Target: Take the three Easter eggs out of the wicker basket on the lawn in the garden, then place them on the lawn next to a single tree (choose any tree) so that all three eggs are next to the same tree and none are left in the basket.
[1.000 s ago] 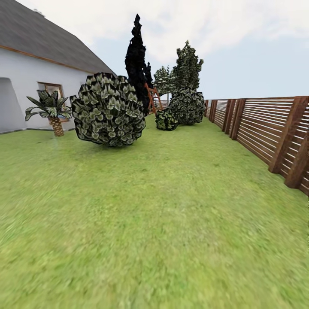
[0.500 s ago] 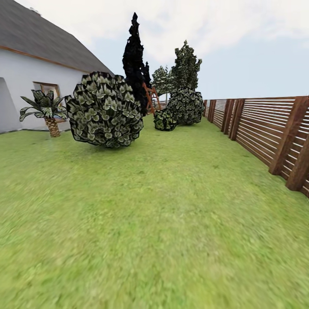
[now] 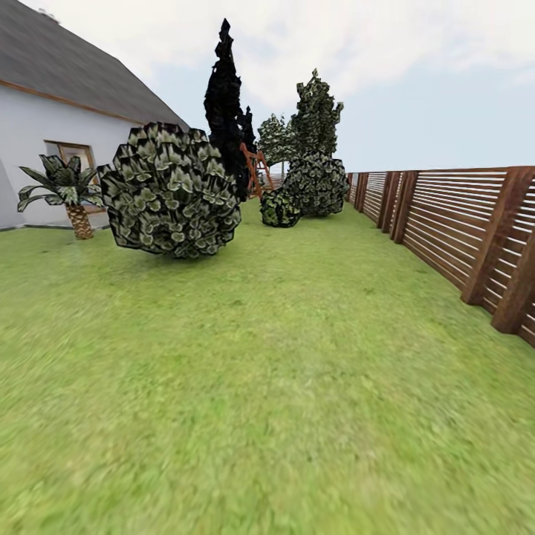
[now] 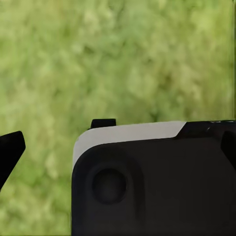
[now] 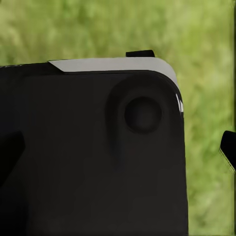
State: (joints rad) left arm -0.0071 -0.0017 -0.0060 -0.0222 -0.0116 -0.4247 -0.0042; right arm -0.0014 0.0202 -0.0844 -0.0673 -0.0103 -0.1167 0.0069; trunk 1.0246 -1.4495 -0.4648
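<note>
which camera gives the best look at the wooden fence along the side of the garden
The head view. It shows the wooden fence running along the right edge of the lawn into the distance, slats and posts clear. Both wrist views look down at blurred grass past dark robot parts, with no fence in them.

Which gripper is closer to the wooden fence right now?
Right, likely. The fence runs along the robot's right side. The left gripper and right gripper each hang over the lawn beside the robot's dark body, apart from the fence.
</note>
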